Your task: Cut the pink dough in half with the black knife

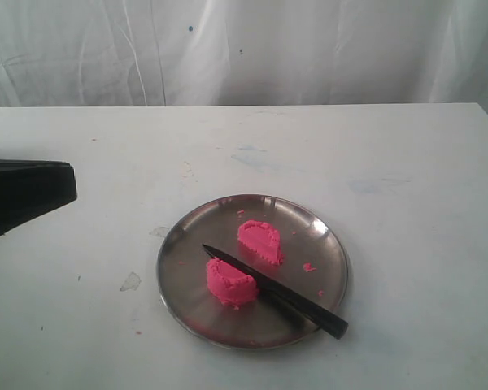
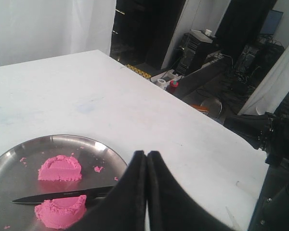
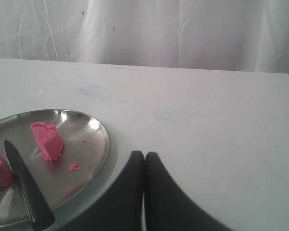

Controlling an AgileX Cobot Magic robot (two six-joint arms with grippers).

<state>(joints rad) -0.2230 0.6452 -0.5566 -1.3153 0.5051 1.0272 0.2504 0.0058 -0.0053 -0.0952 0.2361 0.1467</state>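
The pink dough lies in two half-domes on the round steel plate [image 1: 179, 252]: one half [image 1: 260, 241] farther back, the other [image 1: 230, 282] nearer the front. Between them rests the black knife [image 1: 285, 294], its tip pointing left and its handle over the plate's front right rim. The left wrist view shows both halves [image 2: 60, 168] [image 2: 61, 211] and the knife [image 2: 58, 196]. My left gripper [image 2: 147, 153] is shut and empty, beside the plate; it shows as a black shape [image 1: 24, 191] at the exterior view's left edge. My right gripper [image 3: 144, 154] is shut, empty, well above the table, out of the exterior view.
Small pink crumbs [image 1: 307, 266] dot the plate. The white table [image 1: 407, 244] has faint stains, and a white curtain [image 1: 309, 49] hangs behind it. Past the table's far edge in the left wrist view stand dark equipment and cables [image 2: 221, 53].
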